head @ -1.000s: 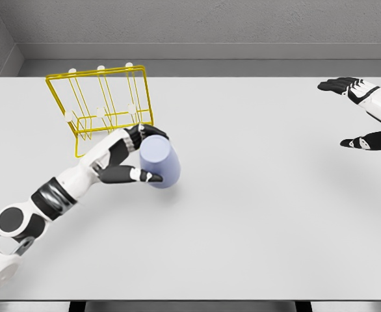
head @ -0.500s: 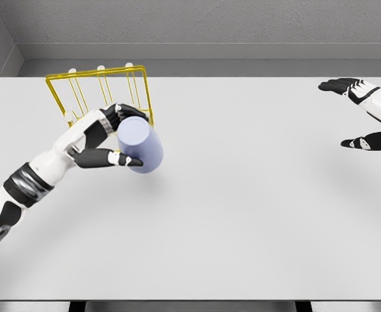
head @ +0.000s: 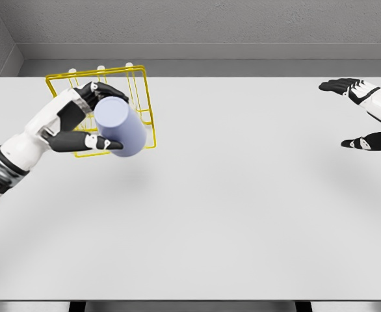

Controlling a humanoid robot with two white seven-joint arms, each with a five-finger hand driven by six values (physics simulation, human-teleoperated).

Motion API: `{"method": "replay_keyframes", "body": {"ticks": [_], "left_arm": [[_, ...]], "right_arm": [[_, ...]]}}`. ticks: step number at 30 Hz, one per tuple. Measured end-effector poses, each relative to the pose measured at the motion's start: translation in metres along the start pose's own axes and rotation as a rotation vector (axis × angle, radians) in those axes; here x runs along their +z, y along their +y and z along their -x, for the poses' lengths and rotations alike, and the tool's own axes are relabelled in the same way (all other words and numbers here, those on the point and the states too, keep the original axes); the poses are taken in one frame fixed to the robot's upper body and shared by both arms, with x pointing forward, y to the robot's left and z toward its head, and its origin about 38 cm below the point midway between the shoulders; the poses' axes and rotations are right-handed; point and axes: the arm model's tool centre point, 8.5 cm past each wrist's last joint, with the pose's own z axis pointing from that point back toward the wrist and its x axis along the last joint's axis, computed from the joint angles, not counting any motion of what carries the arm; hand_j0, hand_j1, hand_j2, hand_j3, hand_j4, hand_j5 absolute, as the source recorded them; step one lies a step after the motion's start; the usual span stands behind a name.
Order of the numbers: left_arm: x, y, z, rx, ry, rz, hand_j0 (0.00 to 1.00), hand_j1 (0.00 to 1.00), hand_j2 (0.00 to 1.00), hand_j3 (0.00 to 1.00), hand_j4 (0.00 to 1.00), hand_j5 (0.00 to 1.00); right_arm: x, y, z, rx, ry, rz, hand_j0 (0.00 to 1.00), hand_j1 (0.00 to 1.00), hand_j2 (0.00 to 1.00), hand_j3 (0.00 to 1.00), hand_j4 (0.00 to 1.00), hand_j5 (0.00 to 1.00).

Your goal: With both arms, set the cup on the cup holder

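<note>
Head view: The cup (head: pixel 120 127) is seen as a plain, pale lavender-blue cylinder, tilted, with one flat end turned toward the camera. It is held in front of the yellow wire cup holder (head: pixel 99 84), overlapping the holder's right half, above the white table (head: pixel 242 195). The left hand (head: pixel 80 120) is closed around the cup from its left side, dark fingers above, thumb below. The right hand (head: pixel 363 114) is shown far right of the holder, fingers spread, holding nothing.

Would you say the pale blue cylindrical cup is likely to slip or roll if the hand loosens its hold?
Probably yes. The pale blue cylindrical cup looks smooth and glossy, so it may slide within the left hand. It is held tilted beside the yellow wire cup holder; its round wall would likely let it roll on the white table.
</note>
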Motion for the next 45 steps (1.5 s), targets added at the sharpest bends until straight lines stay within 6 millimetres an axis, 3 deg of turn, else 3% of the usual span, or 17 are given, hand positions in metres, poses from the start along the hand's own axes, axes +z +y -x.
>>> {"method": "replay_keyframes", "body": {"ticks": [21, 29, 34, 45], "left_arm": [[-0.012, 0.024, -0.021, -0.026, -0.057, -0.049, 0.57, 0.57, 0.57, 0.57, 0.57, 0.57], [-0.021, 0.018, -0.008, 0.016, -0.073, -0.073, 0.59, 0.59, 0.59, 0.59, 0.59, 0.59], [-0.033, 0.026, -0.006, 0.022, -0.092, -0.098, 0.59, 0.59, 0.59, 0.59, 0.59, 0.59], [-0.039, 0.03, 0.006, 0.039, -0.084, -0.126, 0.59, 0.59, 0.59, 0.59, 0.59, 0.59]], "right_arm": [[0.002, 0.002, 0.005, -0.013, 0.016, -0.001, 1.0, 1.0, 1.0, 1.0, 1.0, 1.0], [0.002, 0.002, 0.005, -0.013, 0.016, -0.001, 1.0, 1.0, 1.0, 1.0, 1.0, 1.0], [0.002, 0.002, 0.006, -0.014, 0.018, -0.001, 1.0, 1.0, 1.0, 1.0, 1.0, 1.0], [0.004, 0.003, 0.01, -0.021, 0.029, -0.001, 1.0, 1.0, 1.0, 1.0, 1.0, 1.0]]}}
